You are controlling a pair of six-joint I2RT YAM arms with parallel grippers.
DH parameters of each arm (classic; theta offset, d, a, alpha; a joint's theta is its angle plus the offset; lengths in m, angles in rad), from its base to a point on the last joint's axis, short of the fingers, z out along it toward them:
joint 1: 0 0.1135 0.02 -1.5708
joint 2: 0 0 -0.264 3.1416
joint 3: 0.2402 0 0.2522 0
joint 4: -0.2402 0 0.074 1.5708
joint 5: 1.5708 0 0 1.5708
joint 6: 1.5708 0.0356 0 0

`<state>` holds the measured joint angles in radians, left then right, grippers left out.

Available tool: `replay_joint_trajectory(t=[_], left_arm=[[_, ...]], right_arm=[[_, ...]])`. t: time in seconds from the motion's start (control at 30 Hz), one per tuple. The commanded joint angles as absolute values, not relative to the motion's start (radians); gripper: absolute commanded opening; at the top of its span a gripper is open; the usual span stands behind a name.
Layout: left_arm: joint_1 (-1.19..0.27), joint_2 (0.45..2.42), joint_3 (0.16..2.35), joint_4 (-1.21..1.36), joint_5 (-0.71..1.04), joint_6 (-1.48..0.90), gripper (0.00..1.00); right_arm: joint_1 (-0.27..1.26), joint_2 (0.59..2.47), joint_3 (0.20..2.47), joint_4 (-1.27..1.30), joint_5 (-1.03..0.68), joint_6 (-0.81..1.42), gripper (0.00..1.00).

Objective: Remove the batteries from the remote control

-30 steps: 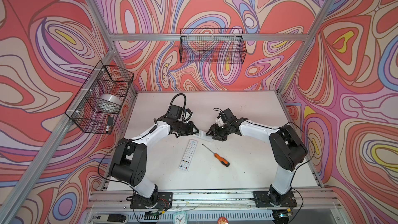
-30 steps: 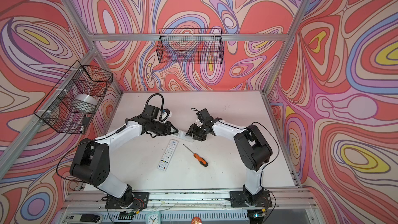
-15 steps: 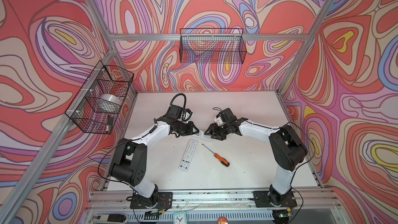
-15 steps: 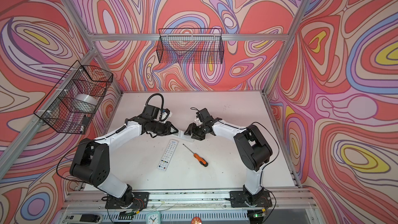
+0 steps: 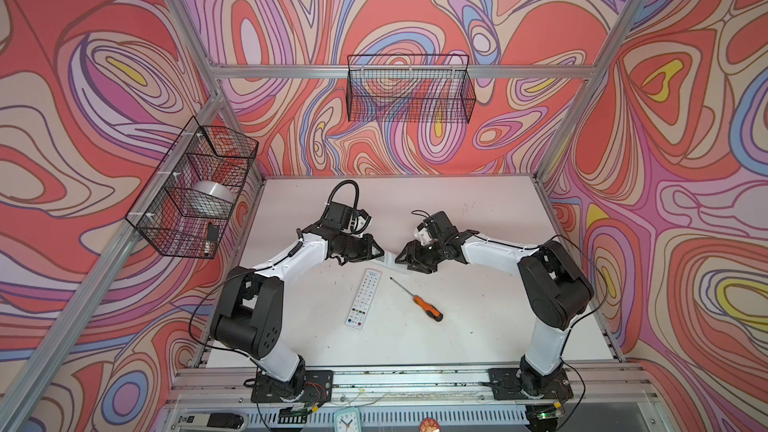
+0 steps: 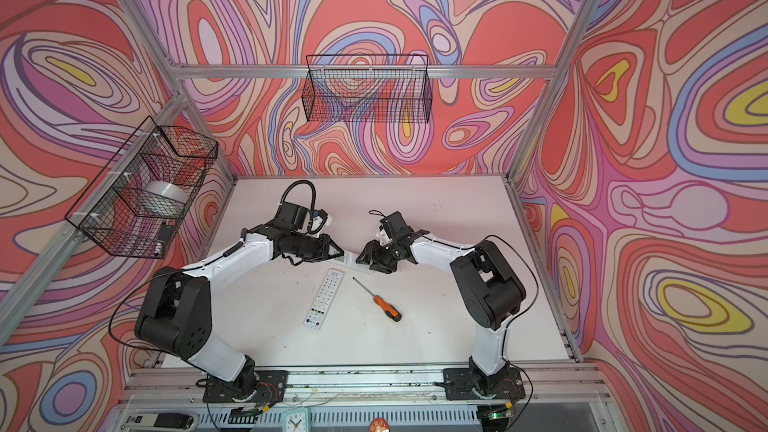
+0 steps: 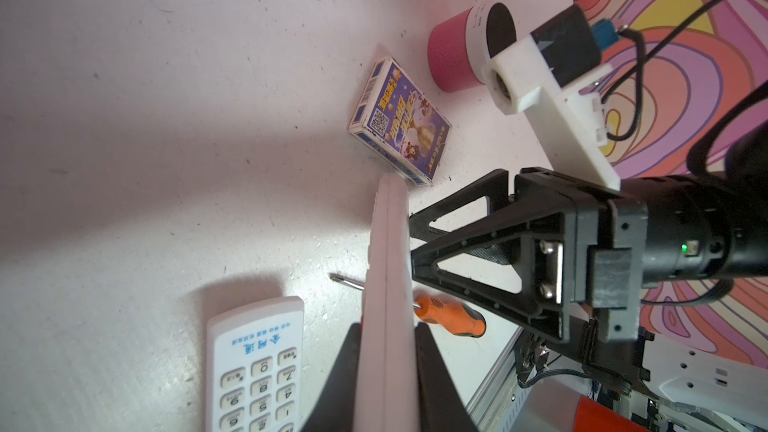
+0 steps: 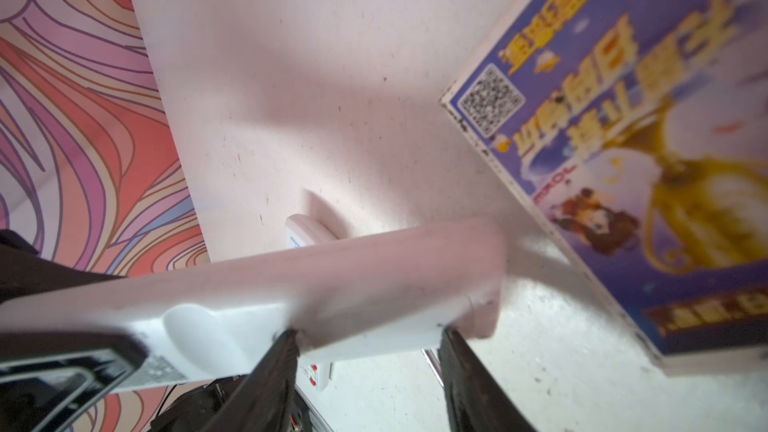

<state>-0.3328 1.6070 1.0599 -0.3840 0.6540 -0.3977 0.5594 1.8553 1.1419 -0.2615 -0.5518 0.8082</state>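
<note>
Left gripper [image 7: 387, 326] clamps one slim white remote control [image 8: 332, 276], its smooth back bearing a thumb dimple.

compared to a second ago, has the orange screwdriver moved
No. The screwdriver lies just as close to the remote on the table, at the same angle.

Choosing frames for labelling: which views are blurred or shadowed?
Right wrist view: held remote and card box are soft, close to the lens. Left wrist view: mostly sharp, broad shadows across the table. Both top views: sharp, evenly lit.
</note>
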Motion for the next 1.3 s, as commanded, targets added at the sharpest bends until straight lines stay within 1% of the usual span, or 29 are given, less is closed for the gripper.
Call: replay_joint_trajectory(t=[0.0,0.27,0.4,0.63,0.8,0.9,1.03,1.1,1.23,1.27], left_arm=[[-0.337,1.646,1.061,-0.46,0.599,-0.382,0.0],[-0.336,1.661,1.087,-0.466,0.603,-0.385,0.0],[-0.339,1.662,1.092,-0.47,0.603,-0.383,0.0],[-0.352,1.639,1.123,-0.496,0.575,-0.369,0.0],[-0.36,1.61,1.143,-0.534,0.522,-0.333,0.0],[-0.365,1.597,1.153,-0.563,0.481,-0.302,0.0],[-0.364,1.595,1.152,-0.578,0.456,-0.285,0.0],[-0.364,1.593,1.145,-0.57,0.459,-0.288,0.0],[-0.364,1.6,1.136,-0.543,0.498,-0.302,0.0],[-0.364,1.601,1.134,-0.54,0.504,-0.306,0.0]], right_arm=[[0.565,1.886,1.131,-0.272,-0.537,0.78,0.56],[0.573,1.91,1.225,-0.367,-0.494,0.718,0.58],[0.589,1.948,1.315,-0.494,-0.439,0.672,0.58],[0.627,2.0,1.487,-0.836,-0.196,0.619,0.58],[0.63,1.972,1.565,-1.016,-0.025,0.615,0.58],[0.63,1.943,1.586,-1.082,0.033,0.613,0.58],[0.63,1.892,1.571,-1.107,0.039,0.623,0.59],[0.63,1.855,1.54,-1.048,-0.003,0.61,0.59],[0.621,1.786,1.402,-0.747,-0.298,0.63,0.63],[0.621,1.79,1.385,-0.704,-0.336,0.646,0.64]])
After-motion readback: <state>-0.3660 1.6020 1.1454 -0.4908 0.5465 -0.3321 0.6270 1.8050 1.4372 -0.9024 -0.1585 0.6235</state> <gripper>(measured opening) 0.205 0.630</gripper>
